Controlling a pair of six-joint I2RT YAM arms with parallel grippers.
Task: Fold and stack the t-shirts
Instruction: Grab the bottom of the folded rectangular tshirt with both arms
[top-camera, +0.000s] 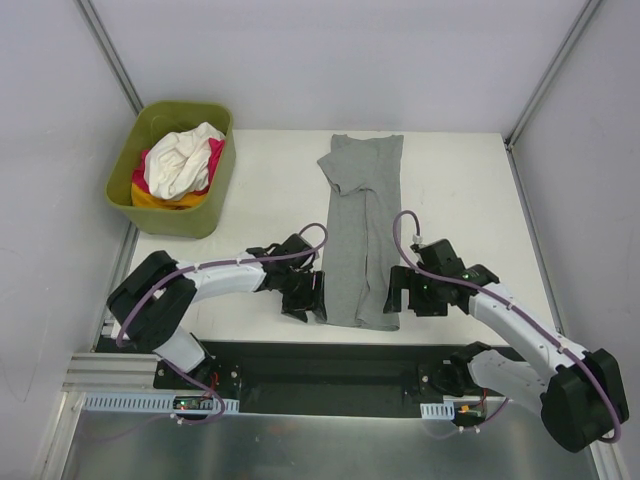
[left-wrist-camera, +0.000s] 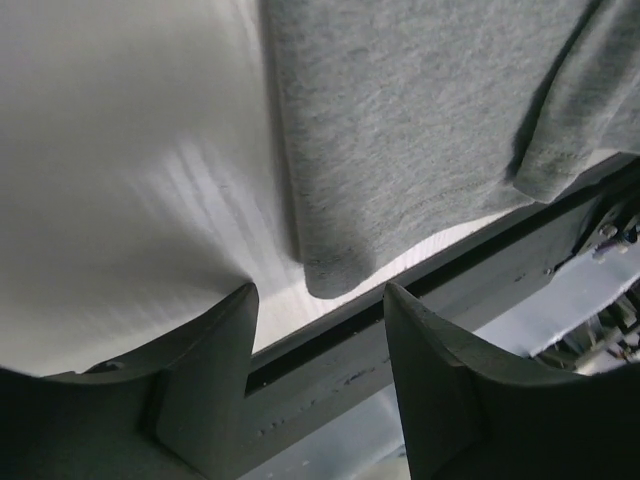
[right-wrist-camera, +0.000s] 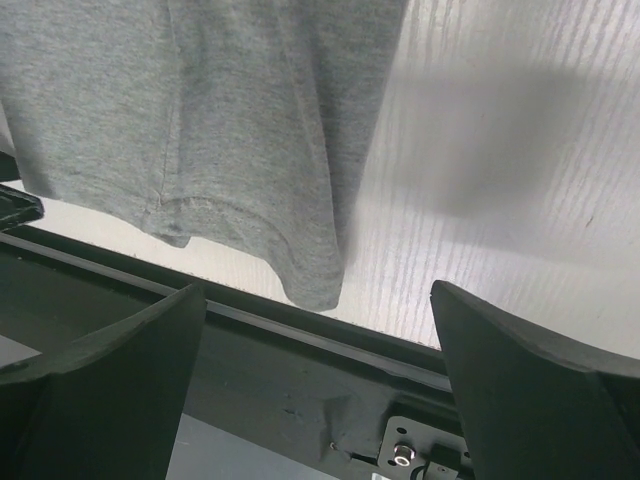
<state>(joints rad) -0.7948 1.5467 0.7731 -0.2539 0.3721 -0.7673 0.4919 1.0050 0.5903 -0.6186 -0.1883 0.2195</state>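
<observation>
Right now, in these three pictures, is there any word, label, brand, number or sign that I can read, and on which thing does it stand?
None can be read.
The grey shirt is plain, and the green tub shows no label.
Any marking on the small boards at the arm bases is too small to read.

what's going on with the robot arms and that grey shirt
Two robot arms are working on a grey shirt that lies on the table, folded into a long narrow strip. The left gripper and the right gripper sit at its two near corners, jaws apart, and neither grips the cloth yet. White, pink and yellow shirts are piled in the green tub at the far left.
</observation>
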